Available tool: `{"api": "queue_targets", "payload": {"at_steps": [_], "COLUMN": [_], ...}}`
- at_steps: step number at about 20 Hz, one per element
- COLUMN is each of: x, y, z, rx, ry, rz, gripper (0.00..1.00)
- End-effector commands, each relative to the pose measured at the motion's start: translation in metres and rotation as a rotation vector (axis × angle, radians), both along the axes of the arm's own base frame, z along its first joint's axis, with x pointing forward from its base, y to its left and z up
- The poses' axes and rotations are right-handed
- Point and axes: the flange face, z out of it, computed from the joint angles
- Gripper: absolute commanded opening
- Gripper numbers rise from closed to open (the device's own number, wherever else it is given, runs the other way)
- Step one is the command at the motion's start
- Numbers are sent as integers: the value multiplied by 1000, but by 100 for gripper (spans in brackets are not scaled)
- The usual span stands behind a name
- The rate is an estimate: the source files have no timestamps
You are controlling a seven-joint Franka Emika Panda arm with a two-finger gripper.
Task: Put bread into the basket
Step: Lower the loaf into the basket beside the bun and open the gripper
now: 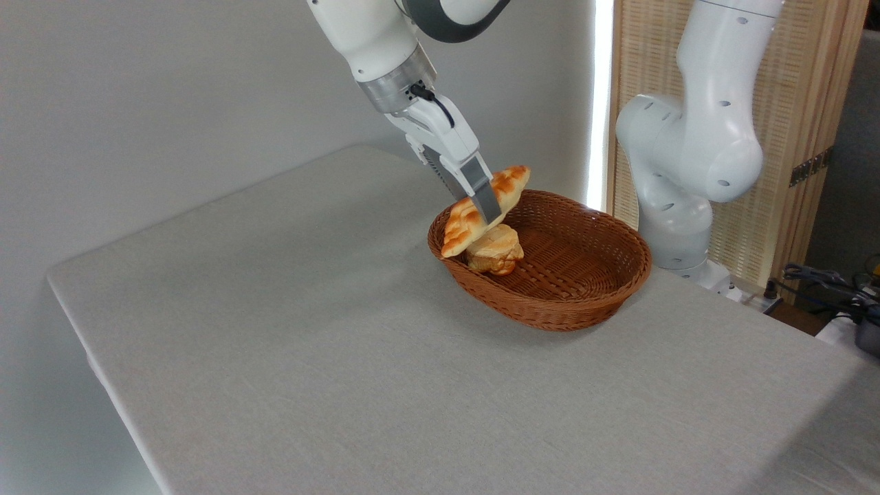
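The end effector (pixel 489 210) reaches down and to the right from the white arm (pixel 375 41) at the top of the frame, its two fingers pinching the bread (pixel 462 221) across the middle. The near finger (pixel 481 192), grey and flat, lies over the loaf's braided top; the other finger is hidden behind it. The fingers stand only as far apart as the loaf is thick.

The bread is held tilted, its right pointed end raised and its left pointed end lower, hanging over the left rim of the basket (pixel 584 302). It is lifted clear of the basket floor. Just beneath it, inside the basket at the left end, sits a small pale round bun (pixel 495 254); whether the loaf touches the bun cannot be told.

The basket stands on the desk (pixel 309 357), toward its far right part, on a pale grey cloth that covers the whole top. Behind the desk is a plain light grey wall (pixel 137 103). To the right, the arm's white base column (pixel 694 151) rises beside the desk, in front of a pale wooden slatted screen (pixel 804 82). Some dark cables (pixel 825 282) lie at the far right edge.
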Motion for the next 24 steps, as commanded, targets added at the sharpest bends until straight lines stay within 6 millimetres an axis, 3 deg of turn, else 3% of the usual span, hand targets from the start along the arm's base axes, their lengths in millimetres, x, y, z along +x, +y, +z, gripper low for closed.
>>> {"api": "queue_targets", "payload": {"at_steps": [1, 9, 13, 16, 20, 24], "x": [-11, -5, -1, 14, 44, 75], "y": [-2, -5, -6, -8, -4, 17], "z": [-2, -18, -15, 2, 40, 54], "rx": [-2, 7, -2, -38, -101, -147], "ry": [36, 61, 40, -63, -260, -404], "rz": [-32, -34, -35, -28, 1, 61], "gripper": [100, 100, 100, 100, 100, 100]}}
